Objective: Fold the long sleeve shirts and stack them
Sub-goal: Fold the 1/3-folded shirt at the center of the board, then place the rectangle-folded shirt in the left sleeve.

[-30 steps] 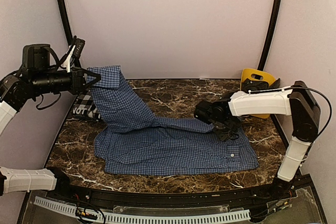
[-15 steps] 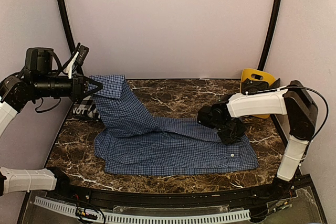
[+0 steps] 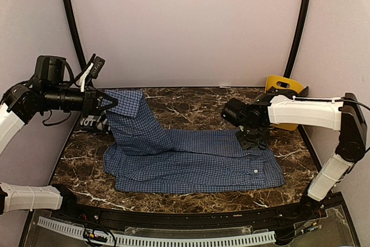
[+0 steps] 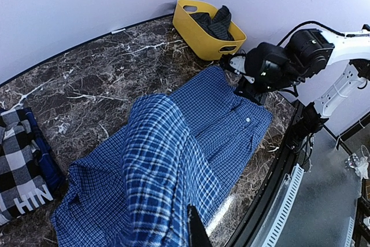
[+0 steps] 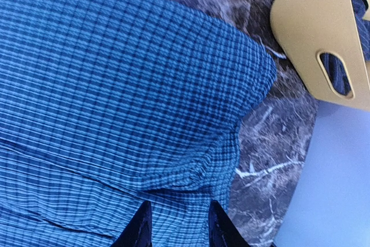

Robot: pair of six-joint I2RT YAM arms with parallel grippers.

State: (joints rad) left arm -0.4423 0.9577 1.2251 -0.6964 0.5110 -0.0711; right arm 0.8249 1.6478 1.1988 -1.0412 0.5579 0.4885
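The blue fine-check shirt lies spread across the marble table. Its collar end is lifted at the left, and my left gripper is shut on that cloth. In the left wrist view the raised fabric hangs right in front of the one visible finger. My right gripper hovers over the shirt's right end, open and holding nothing. The right wrist view shows its two fingertips apart just above the puckered cloth. The black-and-white plaid shirt lies folded at the left edge.
A yellow plastic bin with dark clothing inside stands at the back right, close to my right arm. The tabletop's front edge runs just past the shirt's hem.
My right gripper has opened, let go of the blue shirt's right end and drawn back a little. My left gripper has lowered the collar end a little toward the front.
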